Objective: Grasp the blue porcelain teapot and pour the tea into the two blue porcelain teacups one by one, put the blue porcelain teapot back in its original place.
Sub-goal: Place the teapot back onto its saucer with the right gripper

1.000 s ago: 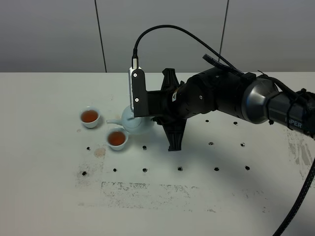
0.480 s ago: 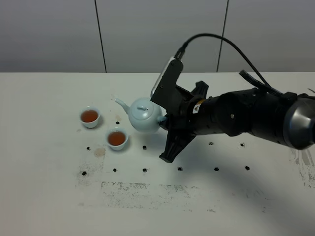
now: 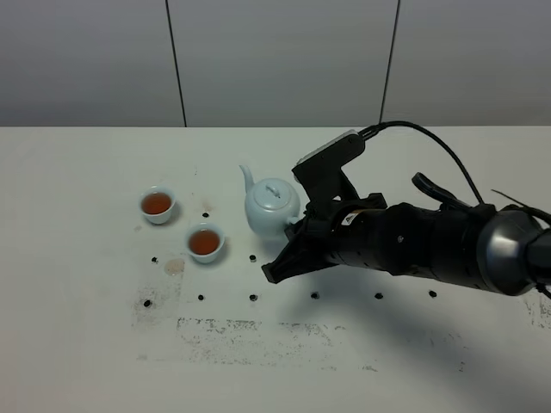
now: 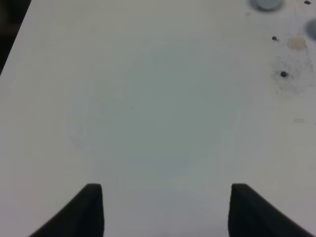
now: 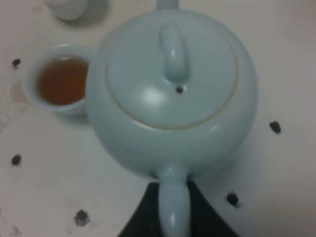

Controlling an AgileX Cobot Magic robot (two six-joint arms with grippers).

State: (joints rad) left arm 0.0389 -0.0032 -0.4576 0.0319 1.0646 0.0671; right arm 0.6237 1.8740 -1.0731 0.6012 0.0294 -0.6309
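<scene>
The blue porcelain teapot (image 3: 272, 206) stands upright right of the cups, spout pointing to the back; I cannot tell whether it rests on the table or hangs just above it. My right gripper (image 3: 297, 227) is shut on its loop handle (image 5: 173, 210), with a black finger on each side. The teapot (image 5: 170, 94) fills the right wrist view. Two blue porcelain teacups, the far one (image 3: 157, 205) and the near one (image 3: 205, 242), hold reddish-amber tea (image 5: 61, 80). My left gripper (image 4: 165, 212) is open and empty over bare table, out of the exterior view.
The white table (image 3: 86, 344) has rows of small black dots (image 3: 253, 297) and a scuffed grey patch (image 3: 258, 331) at the front. A brownish stain (image 3: 175, 267) lies left of the near cup. The right arm's black cable (image 3: 430, 142) arcs above the table.
The teapot went from tipped over the near cup to upright. My right gripper has carried it to the right, away from the cups.
</scene>
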